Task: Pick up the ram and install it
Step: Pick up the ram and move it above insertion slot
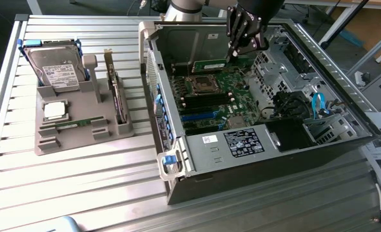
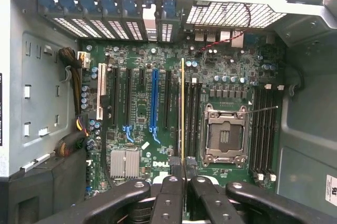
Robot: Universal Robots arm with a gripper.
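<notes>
My gripper [image 1: 232,57] hangs inside the open computer case [image 1: 177,159], above the motherboard [image 1: 232,104]. It is shut on the ram [image 1: 209,63], a narrow green stick that juts out toward the exterior view's left. In the wrist view the ram [image 2: 182,108] shows edge-on as a thin yellowish line between my black fingers [image 2: 168,187], over the long memory slots [image 2: 192,118] beside the empty processor socket [image 2: 225,135]. I cannot tell whether the stick touches a slot. A second ram [image 1: 74,123] lies in the grey holder [image 1: 80,142] outside the case.
The grey holder also carries a hard drive [image 1: 55,68], a square silver processor [image 1: 55,110] and an upright expansion card [image 1: 117,96]. Blue cables [image 1: 319,104] and a drive cage sit at the case's right in the exterior view. The case stands on a slatted metal table [image 1: 80,183].
</notes>
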